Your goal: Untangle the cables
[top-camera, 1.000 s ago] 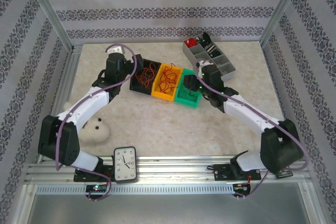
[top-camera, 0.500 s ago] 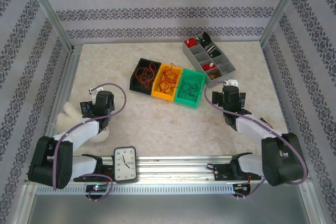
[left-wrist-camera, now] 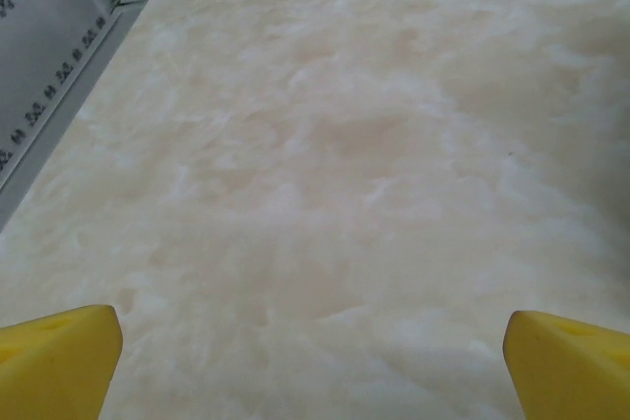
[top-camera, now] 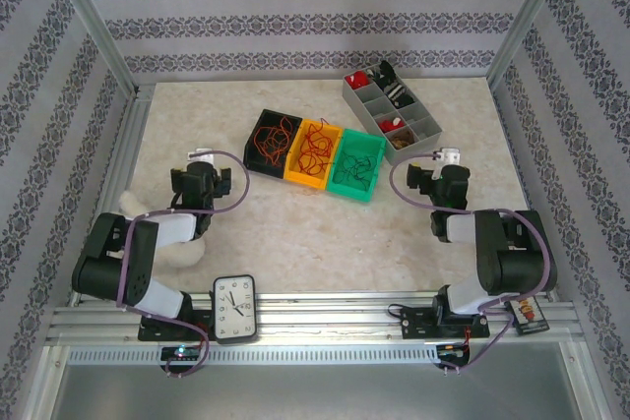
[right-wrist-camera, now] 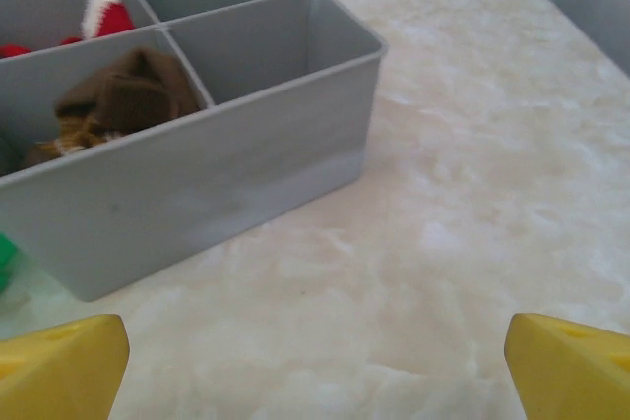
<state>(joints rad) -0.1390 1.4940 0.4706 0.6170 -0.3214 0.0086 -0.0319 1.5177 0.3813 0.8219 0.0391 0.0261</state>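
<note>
The cables [top-camera: 315, 148], thin looping red-orange and dark wires, lie in three small open plastic bins set side by side at the middle of the table. One loose red tangle is in the black bin [top-camera: 264, 168], and a denser red one is in the orange bin [top-camera: 303, 180]. A few fine strands lie in the green bin [top-camera: 349, 188], dark in the top view. Whether the strands in any one bin are still knotted together probably cannot be judged from this height. Neither arm is on the wires. The left gripper [left-wrist-camera: 315, 366] hangs low over the bare marbled beige tabletop [left-wrist-camera: 345, 145], its yellow fingertips far apart with nothing between them. The right gripper [right-wrist-camera: 315, 366] is likewise spread wide and empty, just in front of the grey compartment tray [right-wrist-camera: 226, 184], well apart from the bins. With both arms folded near their bases and the wires shared out among the bins, the step in hand looks like a pause between pulls, or the close of the job. A further pull would call for one arm to reach out over a bin and pinch a single strand, while the other pins the rest. In the grey tray, the near compartment holds a crumpled brown object [right-wrist-camera: 123, 90], the one behind it holds a red-and-white piece [right-wrist-camera: 103, 12], and the corner one is empty.
</note>
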